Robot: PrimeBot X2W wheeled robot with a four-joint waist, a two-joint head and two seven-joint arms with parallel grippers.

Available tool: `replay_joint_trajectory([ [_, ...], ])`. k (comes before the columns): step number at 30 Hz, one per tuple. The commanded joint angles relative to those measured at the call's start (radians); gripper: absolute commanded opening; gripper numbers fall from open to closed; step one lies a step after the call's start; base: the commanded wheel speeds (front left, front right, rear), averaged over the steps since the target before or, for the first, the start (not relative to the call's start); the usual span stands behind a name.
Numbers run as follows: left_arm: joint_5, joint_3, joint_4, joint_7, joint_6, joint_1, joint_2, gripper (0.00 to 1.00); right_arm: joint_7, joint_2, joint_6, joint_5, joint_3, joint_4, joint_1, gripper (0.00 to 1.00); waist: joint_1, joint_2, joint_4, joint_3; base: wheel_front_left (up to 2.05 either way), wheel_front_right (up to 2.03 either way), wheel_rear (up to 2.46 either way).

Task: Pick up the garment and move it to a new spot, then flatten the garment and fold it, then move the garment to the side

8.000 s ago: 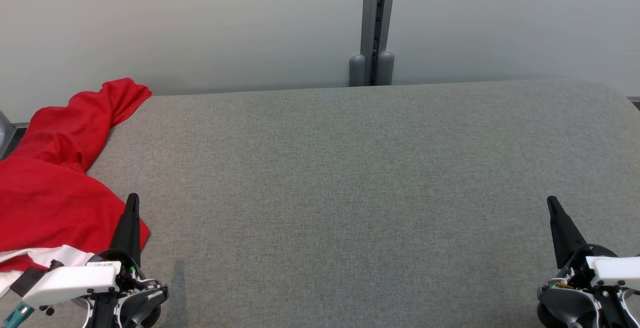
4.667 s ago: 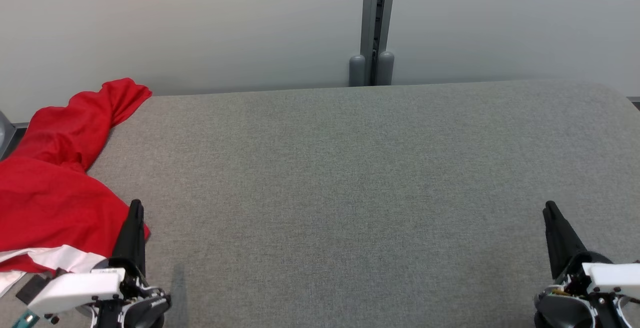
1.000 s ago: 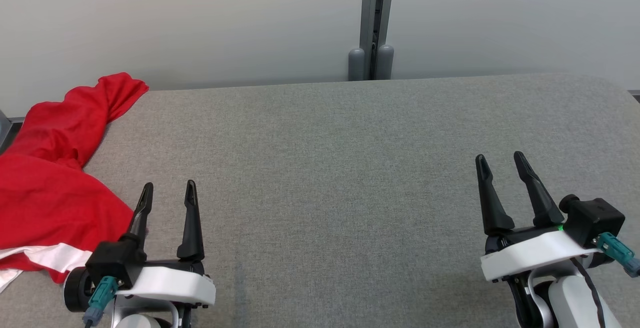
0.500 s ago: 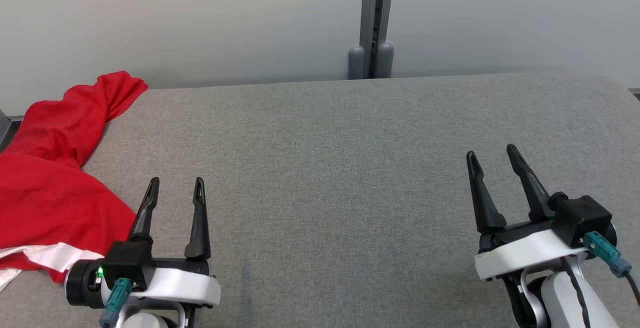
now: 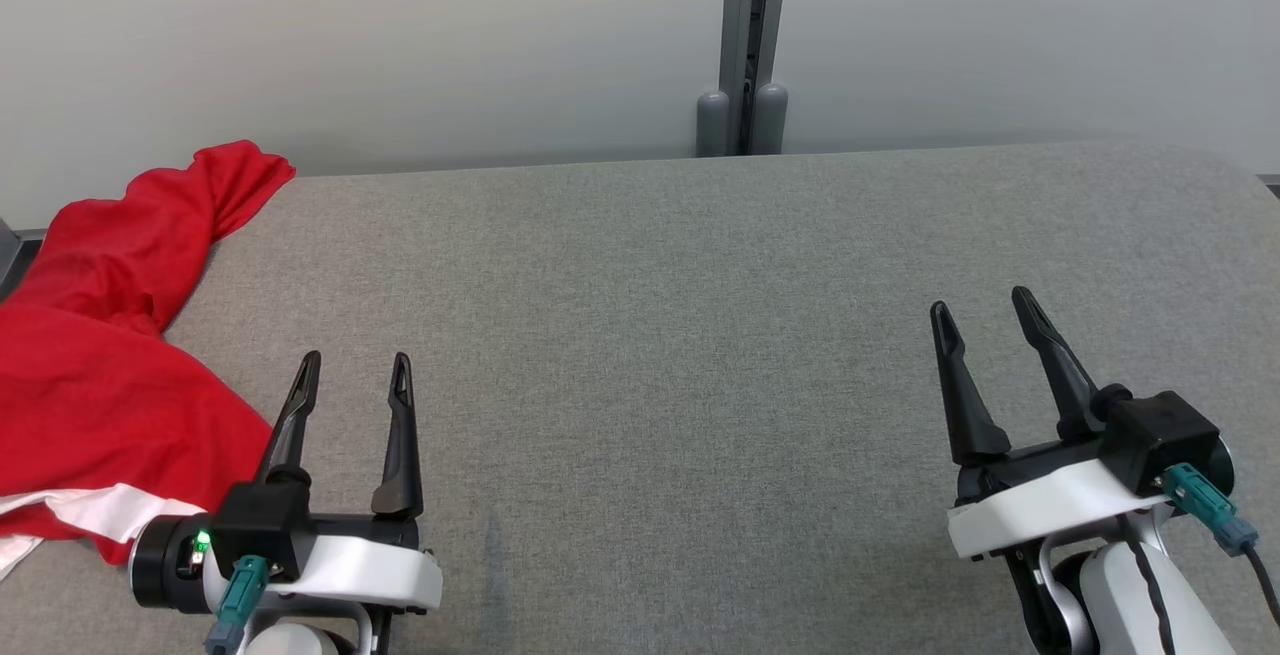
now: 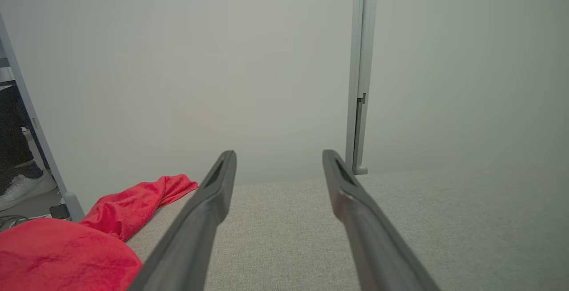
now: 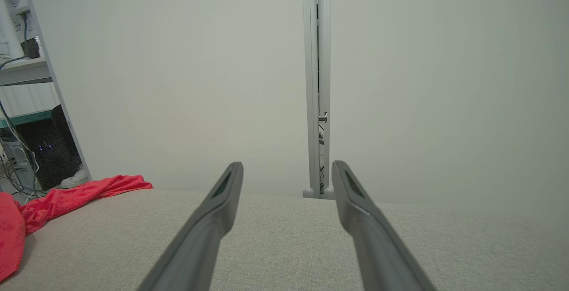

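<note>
Both claws are empty, their dark fingers spread wide: the left gripper sits low on the left of the head view and the right gripper low on the right, each pointing toward the far wall.

The red garment lies crumpled at the left end of the table. One narrow part stretches up to the table's far left corner, and the bulk runs past the left edge of the head view. A white band shows along its near edge. The left gripper's outer finger is just beside the garment's near right edge (whether it touches the cloth cannot be told). The right gripper is well apart from the garment, across the table.

The table is covered in grey fabric, with a rounded far right corner. Behind it stand pale wall panels, joined by a grey upright post. In the left wrist view a white shoe rests on the floor beyond the table's left end.
</note>
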Motion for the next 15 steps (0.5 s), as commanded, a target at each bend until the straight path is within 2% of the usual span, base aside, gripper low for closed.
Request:
replay_joint_trajectory([
  [1,-0.002,0.004,0.001,-0.005,-0.003,-0.014,0.005,1.00,-0.007,-0.004,0.002,0.002,-0.005,0.001,-0.010,1.00,0.0000,0.0000,0.000,0.001,0.00,0.00,0.00],
  [15,-0.011,0.000,0.006,-0.005,0.000,-0.018,0.005,1.00,-0.007,-0.007,0.002,0.013,0.001,0.004,-0.011,1.00,0.0000,0.0000,0.002,0.003,0.00,0.00,0.00],
])
